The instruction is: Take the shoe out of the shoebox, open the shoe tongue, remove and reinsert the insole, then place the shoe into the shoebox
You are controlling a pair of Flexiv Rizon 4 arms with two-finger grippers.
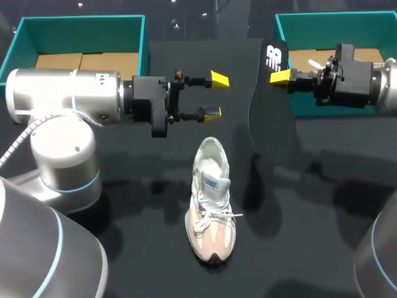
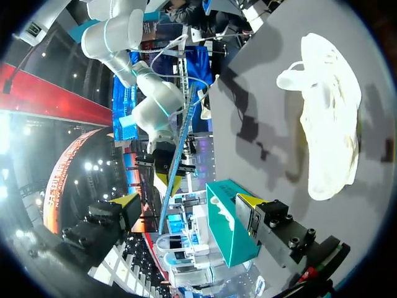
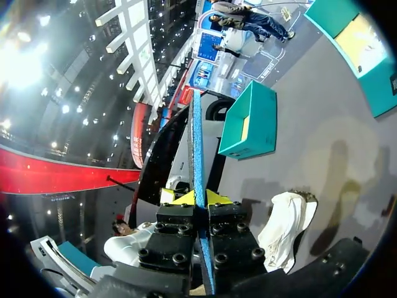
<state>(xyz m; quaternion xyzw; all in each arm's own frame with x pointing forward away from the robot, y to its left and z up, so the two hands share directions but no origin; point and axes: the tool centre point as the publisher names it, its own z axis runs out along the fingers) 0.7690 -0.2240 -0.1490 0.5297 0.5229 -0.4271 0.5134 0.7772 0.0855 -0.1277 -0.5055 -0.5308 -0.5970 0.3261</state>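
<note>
Holding pincer: the right pincer [image 1: 280, 76] is closed on the black shoe insole [image 1: 272, 105]. Its two yellow tips press the insole from both sides, near the upper end.
Insole: it hangs upright in the air, lifted from the black surface [image 1: 136, 198], just in front of the right box. In the right wrist view it shows as a thin blue edge [image 3: 197, 143] that goes straight out from between the fingers.
Left pincer: the left pincer [image 1: 215, 95] is wide open and has nothing in it. It is in the air beyond the heel of the shoe. Its tips point toward the insole, but they are apart from it.
Shoe: the cream and beige sneaker [image 1: 211, 198] with white laces stands upright on the surface, outside both boxes and between the two arms. The toe points to the near edge and the heel to the boxes. The tongue stands up, so the opening of the shoe is visible.
Left box: the teal open shoebox [image 1: 80, 25] with a brown cardboard floor is at the far left of the surface, behind the left arm.
Right box: the second teal shoebox [image 1: 335, 28] is at the far right, and the right arm comes in above it.
Left wrist view: ahead of the open fingers is the insole, seen by its edge [image 2: 177, 155], with a teal box [image 2: 226, 223] near it. The shoe [image 2: 329, 118] lies to one side on the surface.
</note>
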